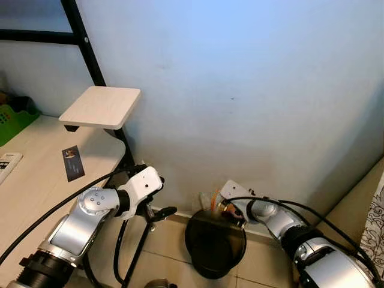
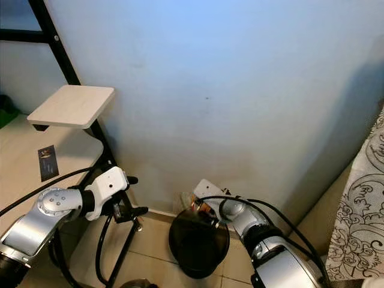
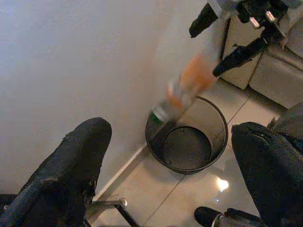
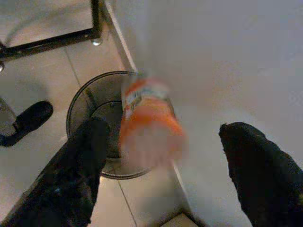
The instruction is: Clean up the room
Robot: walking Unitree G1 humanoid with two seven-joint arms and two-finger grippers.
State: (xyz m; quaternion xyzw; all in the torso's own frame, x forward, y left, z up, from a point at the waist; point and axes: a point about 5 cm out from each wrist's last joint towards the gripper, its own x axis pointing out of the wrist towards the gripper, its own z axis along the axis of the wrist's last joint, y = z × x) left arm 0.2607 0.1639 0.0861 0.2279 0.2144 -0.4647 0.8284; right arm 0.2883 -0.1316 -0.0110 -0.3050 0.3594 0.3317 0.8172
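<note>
An orange, clear-plastic bottle [image 4: 149, 125] with a white label is seen blurred in mid-air above the near-wall rim of a round black wire-mesh bin [image 3: 187, 142] standing on the tiled floor against the wall. The right gripper [image 4: 161, 175] is held above it, fingers spread wide apart and empty. The left gripper [image 3: 170, 165], fingers also apart, is raised nearby. The bottle could strike the rim beside the wall and bounce out.

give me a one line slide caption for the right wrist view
Blurred orange plastic bottle in mid-air between the open right gripper's black fingers, above the round black mesh waste bin by the wall.
</note>
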